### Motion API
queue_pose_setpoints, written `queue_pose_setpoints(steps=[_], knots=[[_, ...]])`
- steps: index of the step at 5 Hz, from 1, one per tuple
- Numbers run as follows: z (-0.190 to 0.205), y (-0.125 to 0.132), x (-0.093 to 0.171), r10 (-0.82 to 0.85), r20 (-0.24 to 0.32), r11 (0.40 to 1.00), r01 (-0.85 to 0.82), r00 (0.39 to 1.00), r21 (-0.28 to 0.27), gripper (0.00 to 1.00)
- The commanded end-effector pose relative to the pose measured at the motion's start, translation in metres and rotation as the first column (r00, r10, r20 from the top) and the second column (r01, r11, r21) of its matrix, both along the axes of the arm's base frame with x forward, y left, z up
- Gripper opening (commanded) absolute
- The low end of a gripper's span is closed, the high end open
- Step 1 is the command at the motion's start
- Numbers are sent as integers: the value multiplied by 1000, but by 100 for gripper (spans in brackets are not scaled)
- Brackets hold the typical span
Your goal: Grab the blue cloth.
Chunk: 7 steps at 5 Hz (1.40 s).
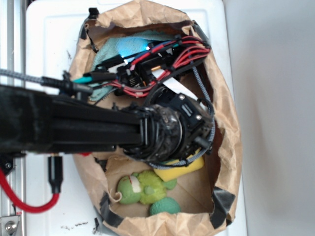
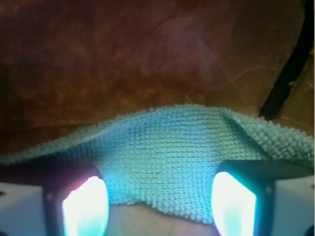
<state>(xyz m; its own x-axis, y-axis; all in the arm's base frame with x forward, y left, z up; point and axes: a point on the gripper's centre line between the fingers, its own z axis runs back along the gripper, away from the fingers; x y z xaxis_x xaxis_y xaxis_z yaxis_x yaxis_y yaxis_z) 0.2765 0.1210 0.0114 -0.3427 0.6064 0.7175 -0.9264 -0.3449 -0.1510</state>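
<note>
The cloth (image 2: 172,157) lies in the bag (image 1: 227,132), at its far end by the top rim, with the sponge (image 1: 183,171) and toy (image 1: 145,188) near the opposite end. The gripper (image 2: 157,201) hovers just above it, wide open, empty, fingers (image 2: 83,206) straddling a raised fold. This looks like the approach; next, lower and close on that fold.

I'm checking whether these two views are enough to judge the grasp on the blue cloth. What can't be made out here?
- Exterior view: the arm and its wires cover most of the blue cloth; the gripper itself is partly hidden under the wires.
- Exterior view: the yellow sponge is partly covered by the wrist.
- Wrist view: the fingers are cut off by the bottom edge and glare-washed, so contact with the blue cloth is unclear.
</note>
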Motion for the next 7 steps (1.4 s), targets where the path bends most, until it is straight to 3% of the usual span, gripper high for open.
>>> queue_pose_setpoints(steps=[1,5,7], knots=[[19,2,-12,-26,39,1000,26,999,-14,0],[29,2,-16,-80,81,997,82,993,-17,0],[56,-4,-19,-212,125,974,220,969,-55,0]])
